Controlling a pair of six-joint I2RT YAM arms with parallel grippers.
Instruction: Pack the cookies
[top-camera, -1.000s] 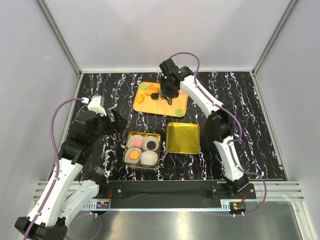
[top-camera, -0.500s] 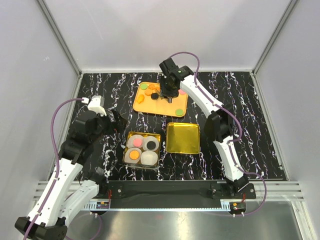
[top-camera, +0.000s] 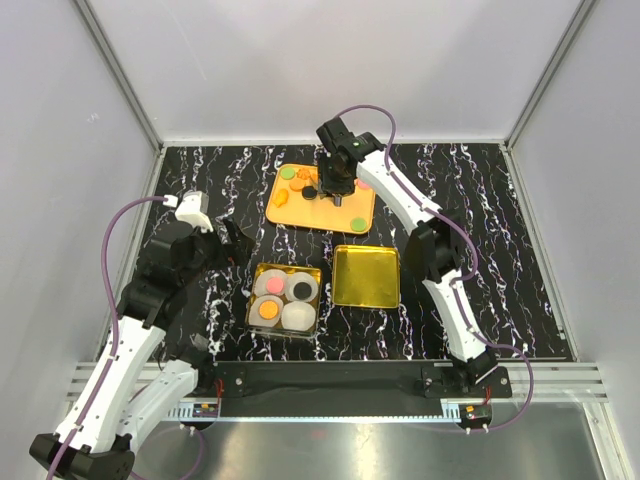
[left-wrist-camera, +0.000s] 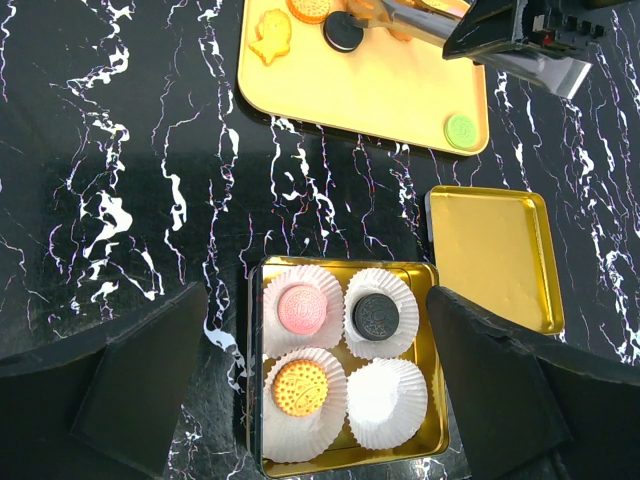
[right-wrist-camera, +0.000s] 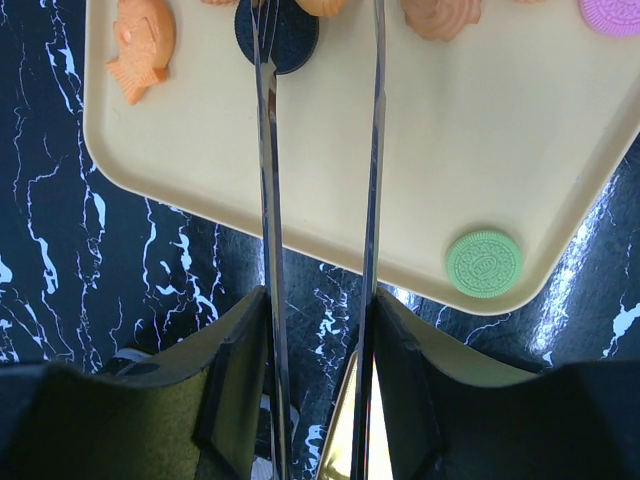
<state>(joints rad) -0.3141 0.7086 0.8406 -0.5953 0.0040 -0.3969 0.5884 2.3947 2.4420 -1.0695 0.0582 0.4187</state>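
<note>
Cookies lie on the orange tray (top-camera: 322, 208): a green one (right-wrist-camera: 484, 264), a black one (right-wrist-camera: 290, 42), a fish-shaped orange one (right-wrist-camera: 144, 45) and a pink one (right-wrist-camera: 612, 12). My right gripper (right-wrist-camera: 320, 370) is shut on metal tongs (right-wrist-camera: 268, 200) whose two blades reach over the tray, apart, with their tips by the black cookie; the tips are cut off in the right wrist view. My left gripper (left-wrist-camera: 320, 340) is open and empty above the gold tin (left-wrist-camera: 345, 266). The tin holds paper cups with a pink cookie (left-wrist-camera: 302, 308), a black cookie (left-wrist-camera: 376, 316) and an orange cookie (left-wrist-camera: 300, 387); one cup (left-wrist-camera: 392, 402) is empty.
The tin's gold lid (left-wrist-camera: 493, 255) lies flat to the right of the tin, just in front of the tray. The table is black marble-patterned (top-camera: 480, 200), fenced by white walls and a metal frame.
My right gripper has shifted slightly left over the tray with the tongs. The left arm has not moved.
</note>
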